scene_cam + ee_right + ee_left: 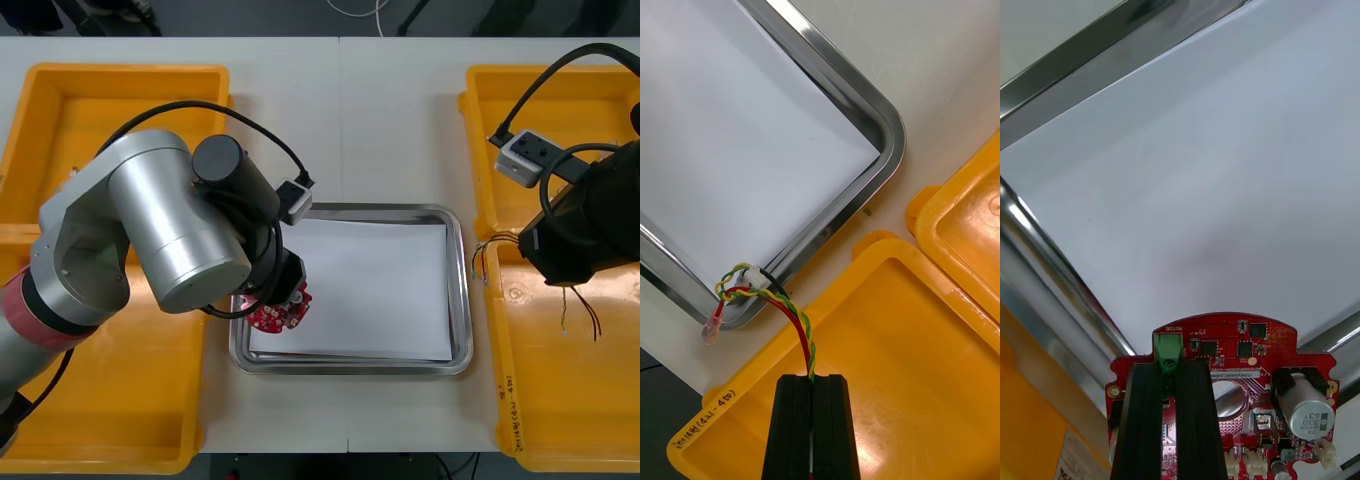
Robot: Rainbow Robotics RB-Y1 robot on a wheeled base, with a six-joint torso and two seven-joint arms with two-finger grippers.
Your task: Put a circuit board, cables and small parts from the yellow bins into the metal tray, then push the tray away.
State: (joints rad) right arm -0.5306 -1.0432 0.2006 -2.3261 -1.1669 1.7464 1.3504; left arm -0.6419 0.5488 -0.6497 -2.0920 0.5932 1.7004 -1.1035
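Over tray (350, 368) corner | left hand (1170, 369) clamps circuit board (280, 315), half hidden | right hand (812, 379) clamps cable (800, 319)

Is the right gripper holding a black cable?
No, the right gripper is shut on a red and yellow cable; the left gripper grips a red circuit board.

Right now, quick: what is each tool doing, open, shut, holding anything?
Left tool: shut on the board, over the tray's corner.
Right tool: shut on the cable, above a bin.
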